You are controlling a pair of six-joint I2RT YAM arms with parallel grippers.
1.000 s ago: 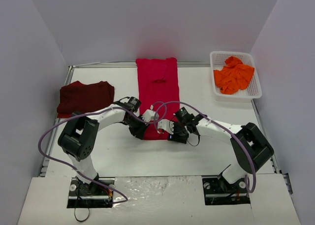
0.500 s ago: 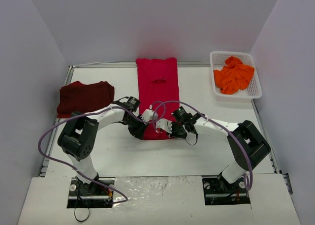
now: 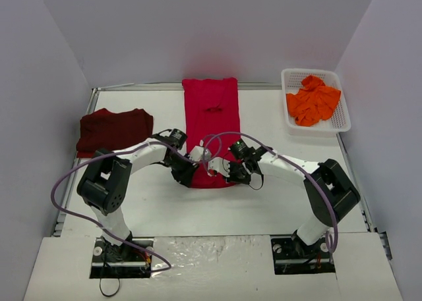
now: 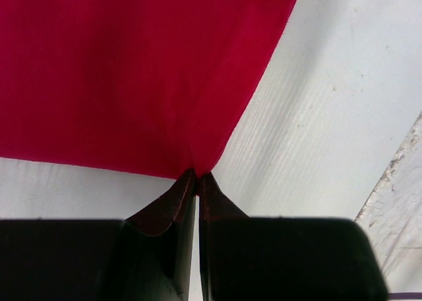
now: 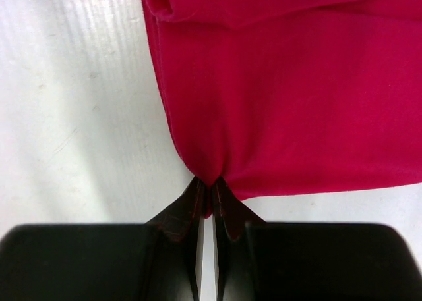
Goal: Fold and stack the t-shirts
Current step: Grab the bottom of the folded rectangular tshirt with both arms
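- The red shirt lies as a long narrow strip down the middle of the tabletop. Its near hem sits between the two arms.
- The left gripper is pressed together on the near left corner of that hem, with the cloth puckered at its tips. It has held this pinch unchanged through the last second.
- The right gripper is what has just changed. A second ago its jaws were still apart by the near right corner. Now they are pinched on that corner, with a small gather of red cloth between them.
- The right arm has also drawn slightly inward, toward the shirt.
- Both near corners now look secured, so the shirt seems ready to be lifted by the hem and folded toward its far end.
- The maroon shirt lies folded at the left, well apart from the red one.
- The orange shirt is crumpled in the basket at the far right, not yet folded.
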